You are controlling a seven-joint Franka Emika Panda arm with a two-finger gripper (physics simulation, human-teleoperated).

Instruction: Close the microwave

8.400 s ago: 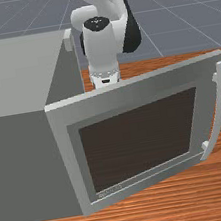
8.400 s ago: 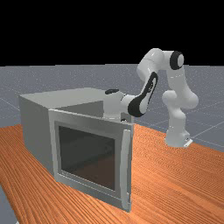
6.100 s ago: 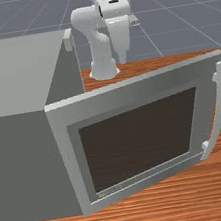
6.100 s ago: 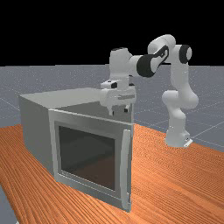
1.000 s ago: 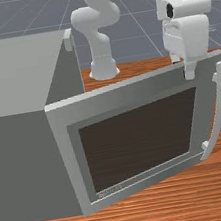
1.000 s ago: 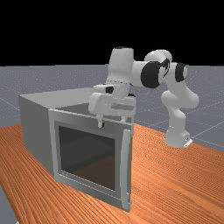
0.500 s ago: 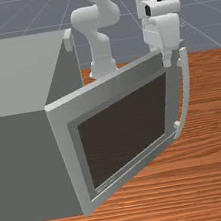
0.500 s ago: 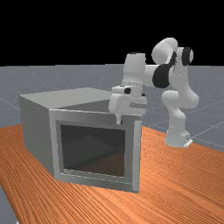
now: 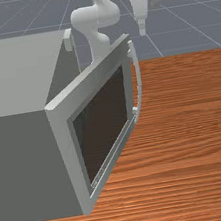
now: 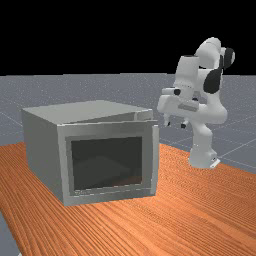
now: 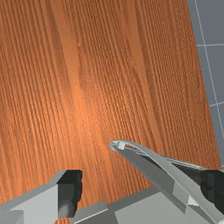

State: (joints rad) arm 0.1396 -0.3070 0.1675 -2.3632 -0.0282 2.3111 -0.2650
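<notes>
The microwave (image 9: 24, 161) sits on the wood-grained, orange-brown surface (image 9: 197, 134), its door (image 9: 65, 150) partly open. Beyond the microwave, grey floor (image 10: 60, 90) crossed by pale lines runs back to blackness; the fingers (image 10: 184, 123), spread apart, hang to the far view's right of the microwave.

Across the front view's lower right, the table (image 9: 199, 144) looked like grained wood. The microwave (image 9: 19, 162) seemed smooth, matt metal, its window (image 10: 107, 162) faintly glossy; my arm (image 10: 202, 142) looked like smooth plastic.
</notes>
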